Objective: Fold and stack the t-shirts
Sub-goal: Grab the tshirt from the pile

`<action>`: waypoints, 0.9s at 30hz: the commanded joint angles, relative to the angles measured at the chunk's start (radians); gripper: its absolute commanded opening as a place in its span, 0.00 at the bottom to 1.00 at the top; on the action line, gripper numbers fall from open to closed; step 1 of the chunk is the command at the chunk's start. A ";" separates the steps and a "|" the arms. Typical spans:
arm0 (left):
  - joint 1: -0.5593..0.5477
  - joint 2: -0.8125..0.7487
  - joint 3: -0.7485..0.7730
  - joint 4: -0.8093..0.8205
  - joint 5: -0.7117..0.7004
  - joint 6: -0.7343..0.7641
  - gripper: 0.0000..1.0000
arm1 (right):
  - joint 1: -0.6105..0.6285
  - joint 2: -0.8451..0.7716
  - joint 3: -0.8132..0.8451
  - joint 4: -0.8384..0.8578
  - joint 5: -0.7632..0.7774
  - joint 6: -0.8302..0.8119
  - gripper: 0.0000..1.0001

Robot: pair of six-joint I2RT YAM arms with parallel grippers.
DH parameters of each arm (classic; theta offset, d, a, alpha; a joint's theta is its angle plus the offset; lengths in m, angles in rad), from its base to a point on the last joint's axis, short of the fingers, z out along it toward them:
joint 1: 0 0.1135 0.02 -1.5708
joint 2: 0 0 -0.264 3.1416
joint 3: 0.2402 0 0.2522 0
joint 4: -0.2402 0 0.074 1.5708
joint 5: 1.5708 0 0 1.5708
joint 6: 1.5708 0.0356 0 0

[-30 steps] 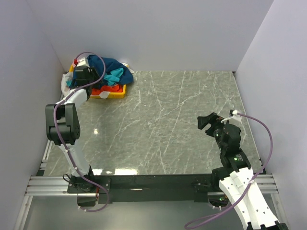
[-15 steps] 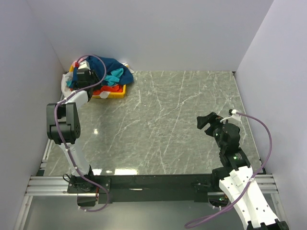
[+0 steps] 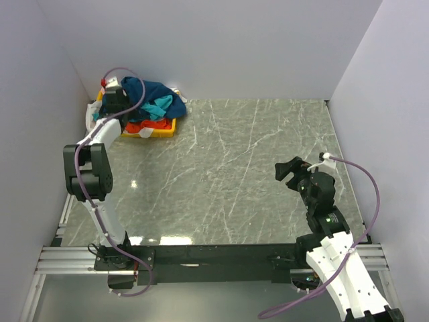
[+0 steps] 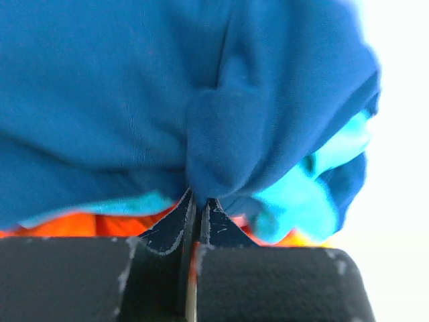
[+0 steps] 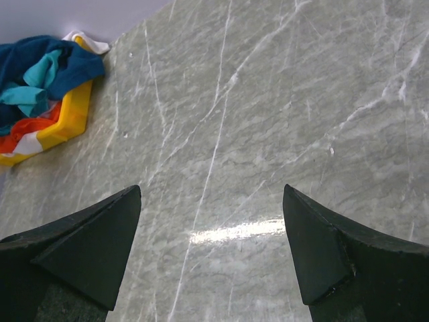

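A heap of t-shirts fills the yellow tray at the table's far left corner. The navy blue t-shirt lies on top, over a teal one and an orange one. My left gripper is at the heap's left side, shut on a pinched fold of the navy blue t-shirt. Teal cloth and orange cloth show beneath that fold. Far from the heap, at the right, my right gripper hangs open over bare table, nothing between its fingers.
The tray sits close to the back wall and the left wall. A white bit of cloth pokes out behind the tray. Grey marble tabletop stretches between the two arms. The right wall rises beside the right arm.
My left gripper has closed on the navy blue t-shirt and shifted slightly toward the back wall. The right arm has stayed where it was.
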 commanded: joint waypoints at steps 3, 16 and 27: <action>-0.002 -0.084 0.300 -0.144 -0.079 0.030 0.00 | -0.003 0.023 0.102 -0.018 0.004 -0.031 0.92; -0.002 0.107 0.910 -0.249 -0.037 0.162 0.00 | -0.001 0.104 0.215 -0.048 0.010 -0.037 0.92; 0.002 0.116 0.980 -0.121 -0.085 0.187 0.00 | -0.003 0.147 0.254 -0.050 -0.021 -0.022 0.92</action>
